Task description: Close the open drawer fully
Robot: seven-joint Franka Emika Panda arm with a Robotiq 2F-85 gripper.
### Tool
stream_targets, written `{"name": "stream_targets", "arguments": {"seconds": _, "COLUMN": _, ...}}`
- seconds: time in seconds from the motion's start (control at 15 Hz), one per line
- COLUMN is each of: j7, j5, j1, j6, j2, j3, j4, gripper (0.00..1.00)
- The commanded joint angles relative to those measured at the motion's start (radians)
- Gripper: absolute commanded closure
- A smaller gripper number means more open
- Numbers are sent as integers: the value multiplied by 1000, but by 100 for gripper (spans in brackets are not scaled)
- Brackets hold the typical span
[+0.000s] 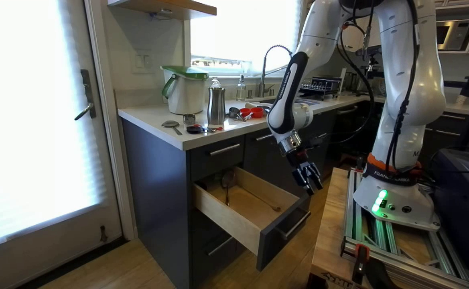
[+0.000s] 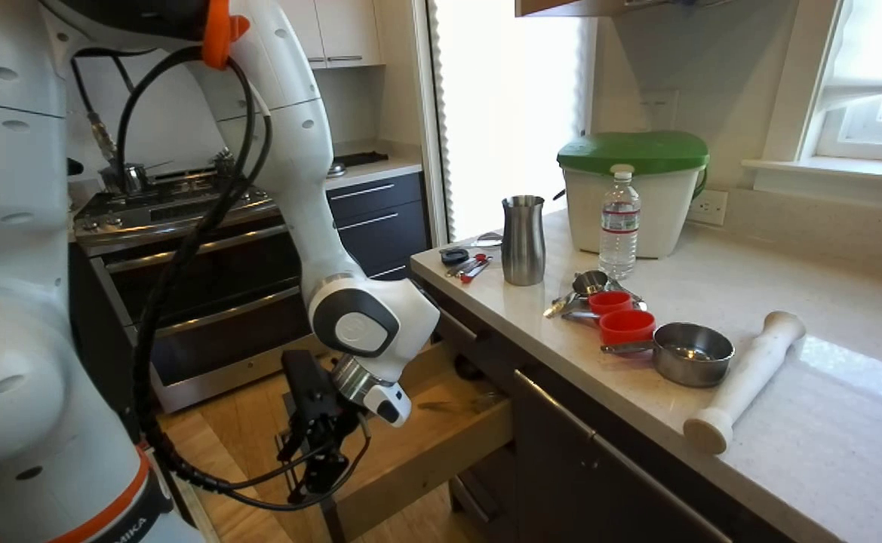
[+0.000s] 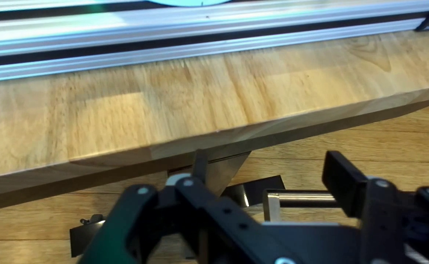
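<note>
So, in an exterior view the drawer (image 1: 238,226) stands pulled well out of the dark cabinet (image 1: 154,192); its front (image 1: 268,247) comes near the bench (image 1: 333,216), a narrow strip of floor (image 1: 290,257) showing between; the claw (image 1: 313,186) hangs fingers-down just beside the front's far top corner; can't tell if they touch; drawer sides and bottom are pale wood, front flat and dark, handle (image 1: 297,225) a slim silver bar; two long utensils (image 1: 228,178) lie inside.

In an exterior view the white arm (image 2: 293,143) reaches over the drawer's front end; the drawer juts out from below the counter (image 2: 863,445) edge; a white roller (image 2: 746,383) lies slanted up top, one end close to that edge; fingers are hard to make out here; counter is pale and glossy; on it stand a tall steel cup (image 2: 523,245), clear bottle (image 2: 620,226), red cups (image 2: 628,328), round metal pan (image 2: 686,371) and white bin (image 2: 659,226) with green lid (image 2: 637,151).

In the wrist view the bench edge cuts slanting across, floor beyond it; fingers (image 3: 341,179) stand wide apart, gripping nothing; bench edge, floor and handle show between; handle runs partly behind the finger at frame right; contact unclear; bench is light grained wood, rails (image 3: 199,50) ribbed silver metal, fingers black and blocky.
</note>
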Motion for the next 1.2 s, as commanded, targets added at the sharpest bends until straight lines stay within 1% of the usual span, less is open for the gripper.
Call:
{"name": "stream_targets", "arguments": {"seconds": 0.0, "j7": 7, "j5": 9, "j1": -30, "j6": 16, "j2": 80, "j3": 23, "j4": 41, "gripper": 51}}
{"name": "stream_targets", "arguments": {"seconds": 0.13, "j7": 3, "j5": 12, "j1": -39, "j6": 15, "j2": 105, "j3": 28, "j4": 55, "gripper": 65}}
{"name": "stream_targets", "arguments": {"seconds": 0.33, "j7": 6, "j5": 15, "j1": -47, "j6": 27, "j2": 127, "j3": 37, "j4": 69, "gripper": 89}}
{"name": "stream_targets", "arguments": {"seconds": 0.4, "j7": 6, "j5": 16, "j1": -49, "j6": 36, "j2": 129, "j3": 40, "j4": 69, "gripper": 95}}
{"name": "stream_targets", "arguments": {"seconds": 0.47, "j7": 8, "j5": 13, "j1": -48, "j6": 46, "j2": 132, "j3": 41, "j4": 71, "gripper": 100}}
{"name": "stream_targets", "arguments": {"seconds": 0.87, "j7": -10, "j5": 7, "j1": -60, "j6": 124, "j2": 150, "j3": 53, "j4": 72, "gripper": 100}}
{"name": "stream_targets", "arguments": {"seconds": 1.13, "j7": -28, "j5": 9, "j1": -70, "j6": 180, "j2": 139, "j3": 67, "j4": 56, "gripper": 100}}
